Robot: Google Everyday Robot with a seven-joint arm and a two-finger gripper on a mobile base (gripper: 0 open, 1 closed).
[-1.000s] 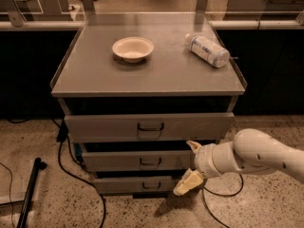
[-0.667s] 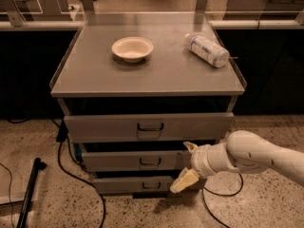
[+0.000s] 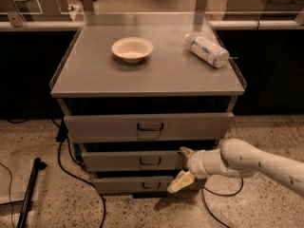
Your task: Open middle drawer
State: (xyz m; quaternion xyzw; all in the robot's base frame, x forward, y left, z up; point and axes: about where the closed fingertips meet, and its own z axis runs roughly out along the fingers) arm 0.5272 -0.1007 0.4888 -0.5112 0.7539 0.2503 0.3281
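The grey cabinet has three drawers stacked. The middle drawer (image 3: pixel 118 160) has a flat grey front with a small dark loop handle (image 3: pixel 150 162). The top drawer (image 3: pixel 104 126) is widest, the bottom drawer (image 3: pixel 123 185) narrowest. My gripper (image 3: pixel 181 166) is open in front of the middle drawer's right end, about a hand's width right of the handle. One finger (image 3: pixel 185 151) is up at the drawer's upper edge, the other (image 3: pixel 180 181) hangs low over the bottom drawer. My white arm (image 3: pixel 256 161) comes in from the right.
On the cabinet top (image 3: pixel 95 75) sit a cream bowl (image 3: pixel 132 48) and a plastic bottle (image 3: pixel 206 50) lying on its side. Black cables (image 3: pixel 71 170) trail on the speckled floor at left. A dark pole (image 3: pixel 29 190) lies at lower left.
My gripper has shifted slightly left along the middle drawer's front, toward the handle. The drawers have not moved.
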